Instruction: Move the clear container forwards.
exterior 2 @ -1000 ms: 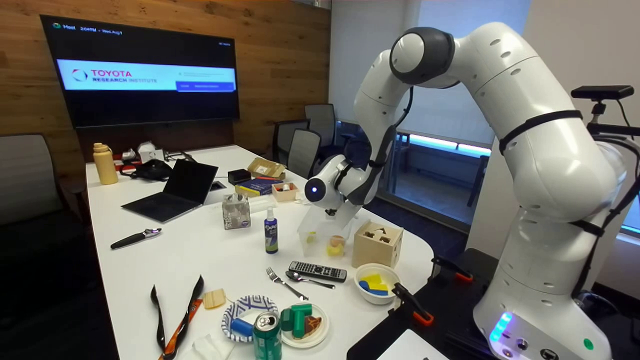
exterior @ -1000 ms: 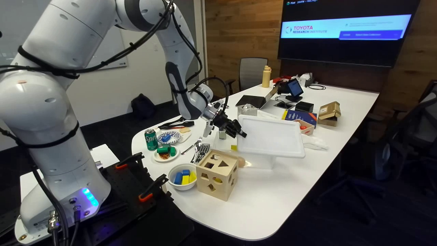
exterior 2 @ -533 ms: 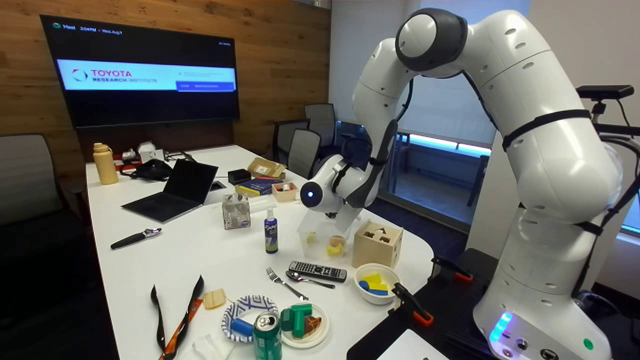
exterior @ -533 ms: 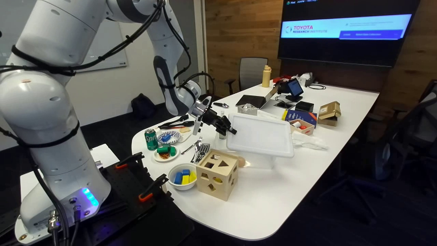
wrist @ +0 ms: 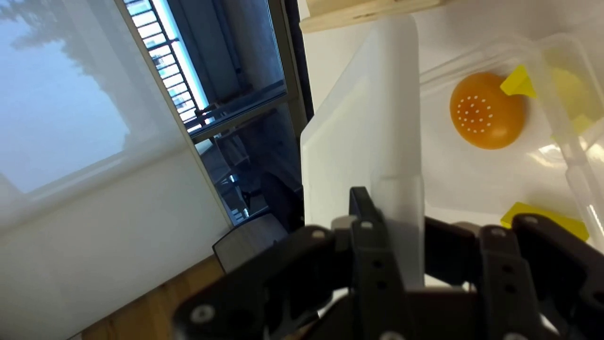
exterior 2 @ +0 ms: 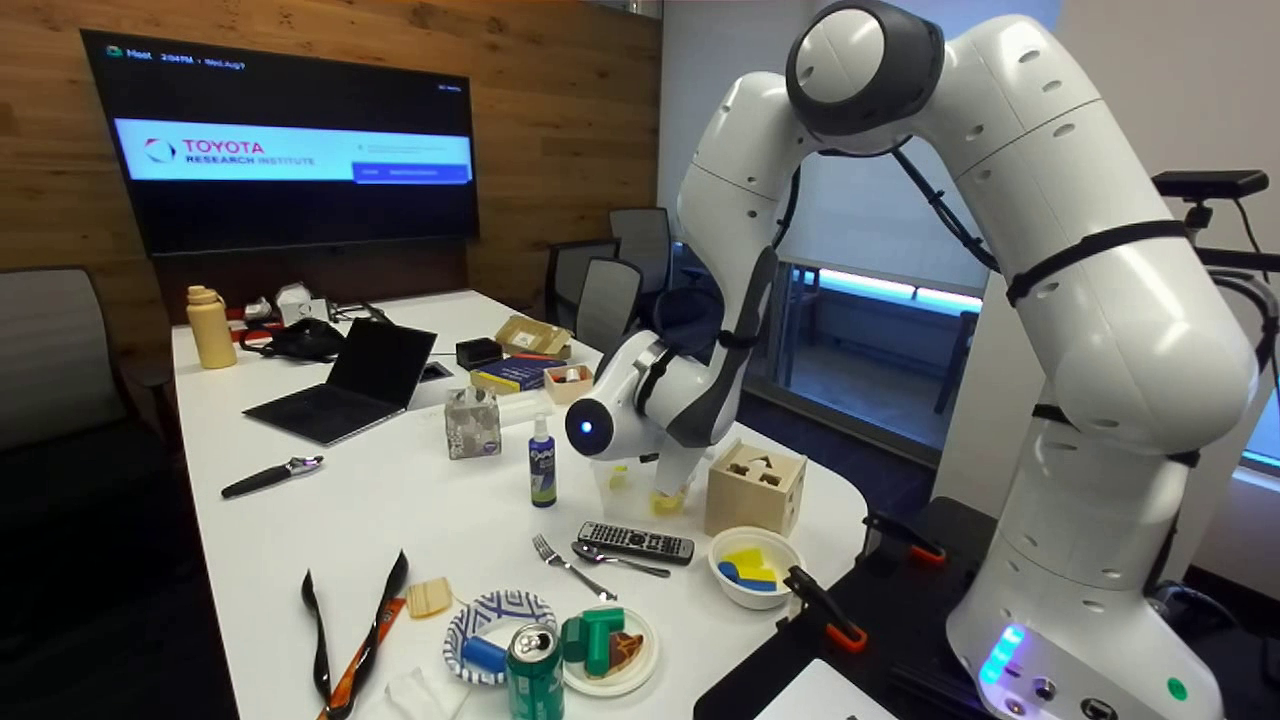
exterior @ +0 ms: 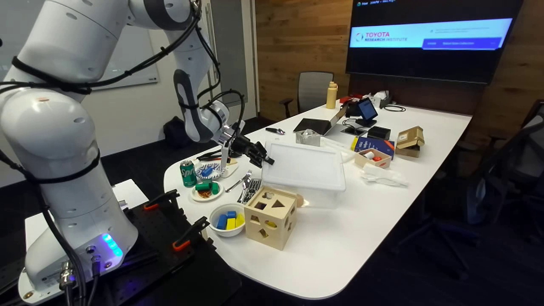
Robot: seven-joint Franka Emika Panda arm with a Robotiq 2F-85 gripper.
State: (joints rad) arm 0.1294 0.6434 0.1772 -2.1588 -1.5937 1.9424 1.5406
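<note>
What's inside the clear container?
In the wrist view, the clear container holds an orange rounded thing with white dots, plus yellow pieces. The lid and gripper fingers cover part of it; I can't see behind them.

The robot's arm (exterior 2: 1050,180) was glossy white, dotted with oval dimples (exterior 2: 1064,130). A dark grey ring (exterior 2: 915,66) circled a white disc (exterior 2: 840,55) near the top of the frame in an exterior view. Black straps (exterior 2: 1095,246) wrapped the arm, and at the upper left I saw black cables (exterior: 164,52) draped across it. Blue lights (exterior: 112,245) glowed on the rounded base (exterior: 87,236), lower left, near silver connectors (exterior: 66,276). A green dot (exterior 2: 1177,688) marked the base at the lower right in an exterior view. The tool (wrist: 396,212) was black, with round metallic screw heads (wrist: 203,313).
</note>
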